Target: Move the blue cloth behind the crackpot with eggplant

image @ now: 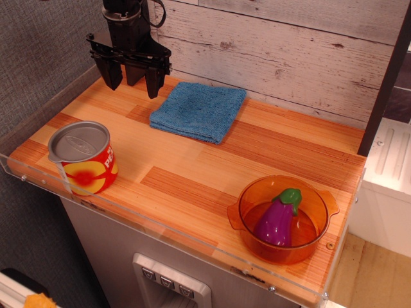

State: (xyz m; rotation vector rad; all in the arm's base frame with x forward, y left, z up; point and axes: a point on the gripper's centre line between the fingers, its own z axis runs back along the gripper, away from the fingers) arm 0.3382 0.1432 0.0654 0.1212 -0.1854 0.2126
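1. While hanging above the wooden tabletop (192,173) at about eleven o'clock, gripper (131,80) shows jaws spread apart and empty, just left of the blue cloth (199,110).
2. Blue cloth lies folded flat at twelve o'clock, near the plank back wall (282,51); orange pot (282,219) sits at about five o'clock with the purple eggplant (279,219) leaning inside, well apart from the cloth.
3. Risks, as a judgement: pinching only the top layer, so the fold opens and the cloth drags; sweeping too low and nudging the pot toward the near clear rail (160,226); dropping the cloth beside rather than behind the pot.
4. Red-and-yellow can (83,159) at eight o'clock looks clear of that path.
5. Hard to tell: arm above the wrist cut off; fingertip height over the table unclear.
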